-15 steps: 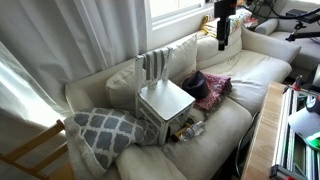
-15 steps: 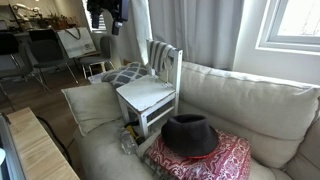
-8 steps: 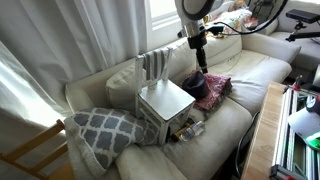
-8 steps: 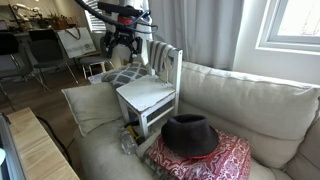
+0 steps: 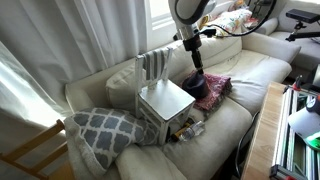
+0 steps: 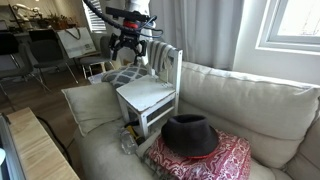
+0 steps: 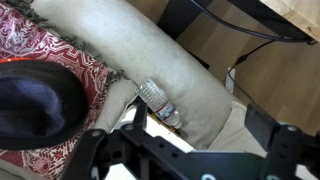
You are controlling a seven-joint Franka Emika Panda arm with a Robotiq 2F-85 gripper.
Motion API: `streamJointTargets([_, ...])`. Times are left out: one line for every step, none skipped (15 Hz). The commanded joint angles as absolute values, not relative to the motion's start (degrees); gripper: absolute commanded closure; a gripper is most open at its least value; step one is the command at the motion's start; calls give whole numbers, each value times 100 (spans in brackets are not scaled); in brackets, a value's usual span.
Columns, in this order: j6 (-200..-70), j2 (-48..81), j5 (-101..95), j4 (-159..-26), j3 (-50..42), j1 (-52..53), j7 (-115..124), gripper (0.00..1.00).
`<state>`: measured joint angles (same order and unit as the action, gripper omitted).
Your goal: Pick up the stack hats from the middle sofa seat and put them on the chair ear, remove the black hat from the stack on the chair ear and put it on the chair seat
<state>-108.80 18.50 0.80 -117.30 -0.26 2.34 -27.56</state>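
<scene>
The stack of hats lies on a pink-red patterned cloth on the middle sofa seat. Only the black hat shows on top; I cannot make out the red hat. The black hat is at the left of the wrist view. The small slatted chair stands on the sofa beside the hats, with its seat bare and its ear free. My gripper hangs open and empty high up, to the side of the hats; it also shows in an exterior view and the wrist view.
A plastic water bottle lies in the gap by the seat cushion under the chair. A grey-white lattice pillow leans at the sofa's end. A wooden table edge runs in front of the sofa. Curtains hang behind.
The arm has swung from high at the back down towards the sofa, and the gripper now hangs high up, to the side of the hats. The hats and chair have not moved.
</scene>
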Motion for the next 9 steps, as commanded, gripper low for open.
streamJointTargets([-10918,2363,-130,-11333,52,-52,-2930,0])
streamJointTargets([-11128,2523,-196,-11244,74,-163,-3364,0])
streamJointTargets([-11359,2642,-326,-11177,75,-244,-3635,0])
streamJointTargets([-11663,2805,-435,-11101,78,-354,-3992,0])
streamJointTargets([-11938,2966,-393,-11032,120,-507,-4418,0])
streamJointTargets([-12199,3139,-452,-10959,120,-609,-4745,0])
streamJointTargets([-12354,3324,-452,-10861,128,-726,-5087,0])
streamJointTargets([-12483,3516,-428,-10760,130,-849,-5393,0])
streamJointTargets([-12559,3672,-444,-10672,125,-938,-5667,0])
